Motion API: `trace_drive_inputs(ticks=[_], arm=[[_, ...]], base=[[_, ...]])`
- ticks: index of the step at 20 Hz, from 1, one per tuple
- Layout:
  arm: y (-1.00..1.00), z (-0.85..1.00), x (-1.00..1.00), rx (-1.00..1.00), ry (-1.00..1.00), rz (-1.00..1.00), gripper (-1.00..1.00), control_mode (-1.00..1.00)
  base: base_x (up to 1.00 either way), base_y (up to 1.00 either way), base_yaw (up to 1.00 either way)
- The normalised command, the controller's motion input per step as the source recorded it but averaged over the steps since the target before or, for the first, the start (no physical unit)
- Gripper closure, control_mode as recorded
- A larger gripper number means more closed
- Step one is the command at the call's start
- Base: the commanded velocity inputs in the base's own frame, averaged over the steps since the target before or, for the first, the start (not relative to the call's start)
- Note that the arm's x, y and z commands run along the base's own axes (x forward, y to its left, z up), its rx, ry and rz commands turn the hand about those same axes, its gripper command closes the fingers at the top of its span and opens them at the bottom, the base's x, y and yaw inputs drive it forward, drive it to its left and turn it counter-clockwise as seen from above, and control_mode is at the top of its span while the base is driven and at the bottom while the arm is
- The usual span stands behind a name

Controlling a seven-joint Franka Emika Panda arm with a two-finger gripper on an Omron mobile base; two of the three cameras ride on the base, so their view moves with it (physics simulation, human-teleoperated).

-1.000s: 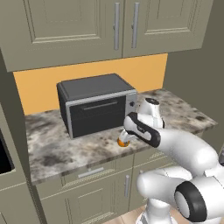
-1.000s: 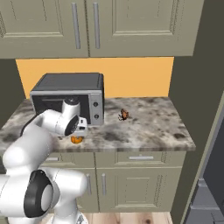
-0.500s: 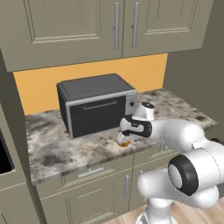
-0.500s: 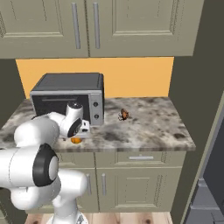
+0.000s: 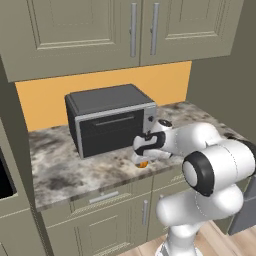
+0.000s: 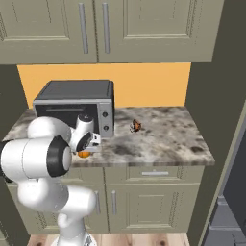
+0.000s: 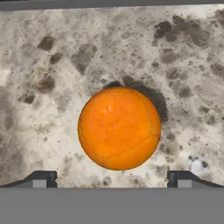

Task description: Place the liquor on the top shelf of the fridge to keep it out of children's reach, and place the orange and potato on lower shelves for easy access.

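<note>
The orange (image 7: 119,128) is a small round fruit lying on the speckled stone counter (image 7: 52,65), just in front of the oven. My gripper (image 7: 112,180) hangs straight above it, open, with one dark fingertip on each side and a gap to the fruit on both. From the left base view the gripper (image 5: 142,156) hovers just over the orange (image 5: 143,163); the right base view also has the gripper (image 6: 86,148) above the orange (image 6: 84,154). The potato (image 6: 136,126), a reddish-brown lump, lies farther right on the counter. The liquor and the fridge's shelves are out of view.
A dark grey countertop oven (image 5: 110,117) stands right behind the gripper against the yellow wall. Wall cabinets (image 5: 130,30) hang above. The counter's front edge (image 6: 144,166) is close to the orange. A tall dark grey unit (image 6: 233,192) rises at the right.
The hand has come down and slightly left, closer over the orange, while the elbow swung outward. The jaws stayed open; orange and potato have not moved.
</note>
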Motion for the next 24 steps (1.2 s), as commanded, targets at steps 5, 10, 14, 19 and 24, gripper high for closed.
trace_drive_inputs(ticks=[5, 10, 14, 19, 24], arm=[[0.01, -0.19, 0.28, 0.0, 0.0, -0.03, -1.0, -1.0], [0.04, -0.2, 0.23, 0.0, 0.0, -0.03, -1.0, -1.0], [0.08, -0.31, 0.06, -0.02, 0.06, -0.02, 1.0, -1.0], [0.06, -0.31, -0.08, -0.04, 0.09, -0.02, 1.0, -1.0], [-0.02, 0.17, -0.73, 0.0, -0.05, 0.0, 1.0, -1.0]], base=[[0.0, 0.0, 0.0], [0.0, 0.0, 0.0], [0.0, 0.0, 0.0], [0.0, 0.0, 0.0], [0.0, 0.0, 0.0]])
